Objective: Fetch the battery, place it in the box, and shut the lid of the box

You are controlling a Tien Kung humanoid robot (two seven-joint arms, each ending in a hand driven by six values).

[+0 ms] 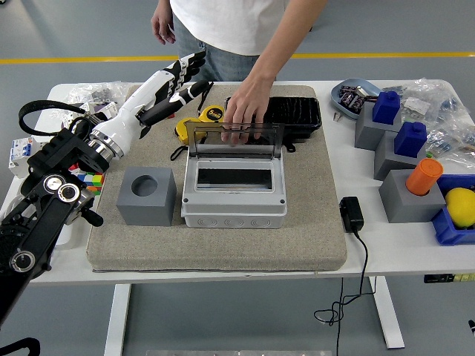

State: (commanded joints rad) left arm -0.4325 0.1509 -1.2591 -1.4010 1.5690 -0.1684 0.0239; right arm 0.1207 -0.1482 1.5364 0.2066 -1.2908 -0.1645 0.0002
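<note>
I note my left hand [174, 81] empty, fingers extended, clear of the box [234, 194] because a person's hand [241, 115] apparently holds its raised lid [234, 137].

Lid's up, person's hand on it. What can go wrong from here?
1. A person's hand rests on the open lid of the box; if the left hand moves in to close it, contact or a pinch seems likely.
2. The left hand hangs over the tape measure, left of the lid, fingers open; it could knock that aside.
3. No orange battery shows inside the box, so closing now may shut it empty.
</note>
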